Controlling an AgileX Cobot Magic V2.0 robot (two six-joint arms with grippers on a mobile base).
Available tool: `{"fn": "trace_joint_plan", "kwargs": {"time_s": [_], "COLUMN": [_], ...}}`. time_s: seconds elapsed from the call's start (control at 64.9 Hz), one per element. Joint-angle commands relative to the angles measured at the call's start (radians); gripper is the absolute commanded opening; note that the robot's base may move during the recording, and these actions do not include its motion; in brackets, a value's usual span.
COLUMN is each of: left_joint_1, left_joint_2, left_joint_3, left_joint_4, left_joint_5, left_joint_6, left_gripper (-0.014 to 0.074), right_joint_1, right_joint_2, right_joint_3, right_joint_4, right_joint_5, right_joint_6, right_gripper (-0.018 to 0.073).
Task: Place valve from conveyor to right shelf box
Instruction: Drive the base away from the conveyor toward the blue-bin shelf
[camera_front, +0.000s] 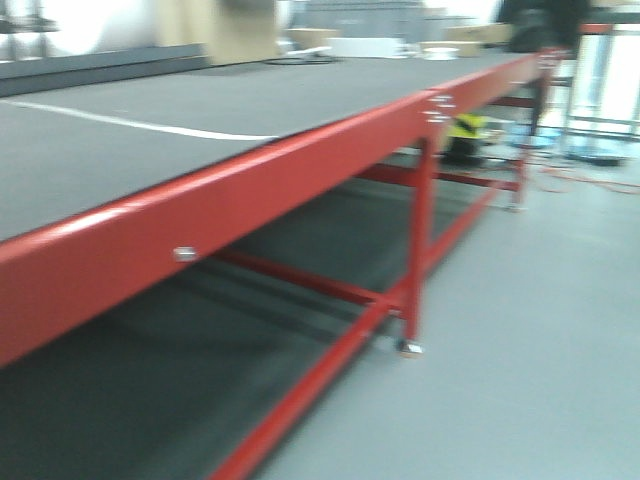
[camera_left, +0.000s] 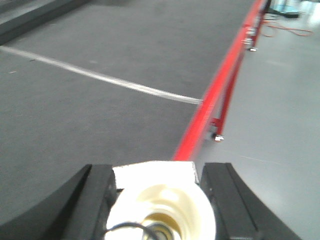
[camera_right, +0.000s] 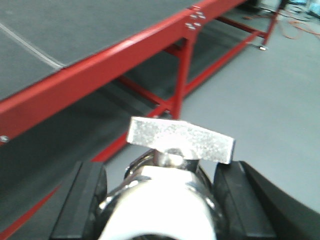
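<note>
While the left pincer (camera_left: 159, 197) clamps a cream-capped part (camera_left: 161, 212) above the grey conveyor (camera_left: 100, 115), near its red rail (camera_left: 215, 95), the right pincer (camera_right: 162, 200) grips the silvery valve (camera_right: 167, 175), flat handle up, off the belt and over the floor (camera_right: 260, 100).

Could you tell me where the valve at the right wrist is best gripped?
Take the valve across its round silvery body, from both sides, as the right gripper has it; the flat handle on top looks thin and might swivel.

matt grey conveyor (camera_front: 150, 160), glossy red rail (camera_front: 200, 225), shiny metal valve (camera_right: 170, 175)
</note>
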Motion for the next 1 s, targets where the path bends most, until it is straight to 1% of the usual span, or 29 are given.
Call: {"fn": "trace_joint_plan", "kwargs": {"time_s": [0.0, 0.987], "left_joint_1": [-0.004, -0.004], "left_joint_2": [-0.012, -0.012], "left_joint_3": [-0.005, -0.005], "left_joint_4": [-0.009, -0.009], "left_joint_5": [-0.056, -0.056], "left_joint_6": [-0.004, -0.004], "left_gripper": [-0.0111, -0.0111], "right_joint_1": [-0.001, -0.001], "right_joint_2": [-0.009, -0.009], "right_joint_3": [-0.007, -0.007], "right_joint_4": [-0.002, -0.002], "right_joint_5": [-0.071, -0.071], "right_joint_6": [-0.001, -0.001], "right_gripper": [-0.0153, -0.0153]}}
